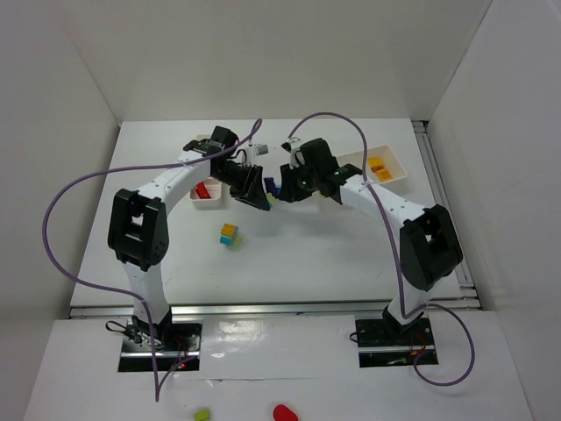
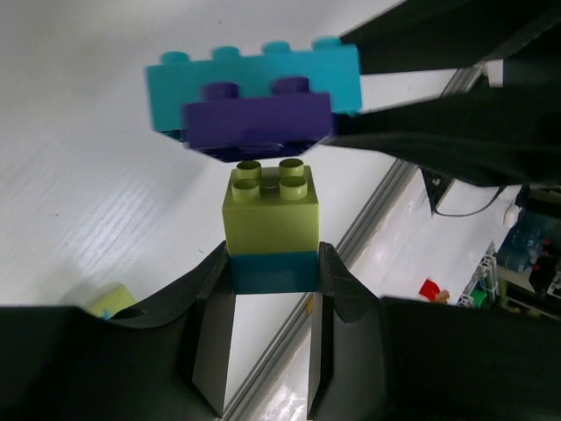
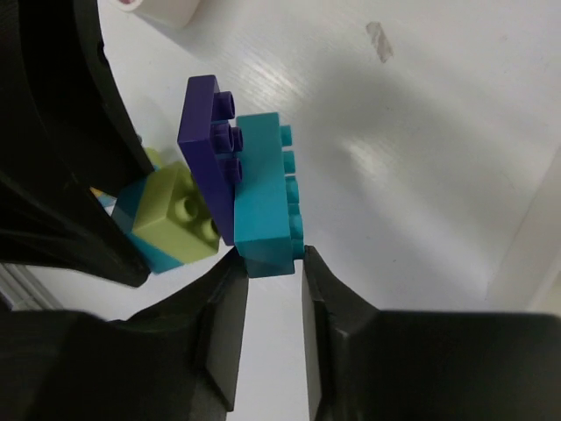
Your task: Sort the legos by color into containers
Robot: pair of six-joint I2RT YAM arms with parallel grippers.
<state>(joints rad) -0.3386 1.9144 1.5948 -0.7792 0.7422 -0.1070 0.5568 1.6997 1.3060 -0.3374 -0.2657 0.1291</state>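
My left gripper (image 1: 260,195) is shut on a blue brick (image 2: 274,272) with a lime green brick (image 2: 272,210) stacked on it, held above the table. My right gripper (image 1: 282,186) is shut on the end of a long cyan brick (image 3: 263,206) with a purple brick (image 3: 203,132) stuck to it. The two stacks meet at mid-table, the lime studs right at the purple brick (image 2: 259,123); I cannot tell if they touch. A yellow, cyan and green stack (image 1: 230,234) lies on the table. The left tray (image 1: 210,205) holds a red brick (image 1: 202,189). The right tray (image 1: 399,167) holds orange bricks (image 1: 379,165).
White walls enclose the table on the back and both sides. A metal rail (image 1: 438,202) runs along the right edge. Purple cables arc over both arms. A lime piece (image 1: 202,412) and a red piece (image 1: 285,412) lie in front of the arm bases.
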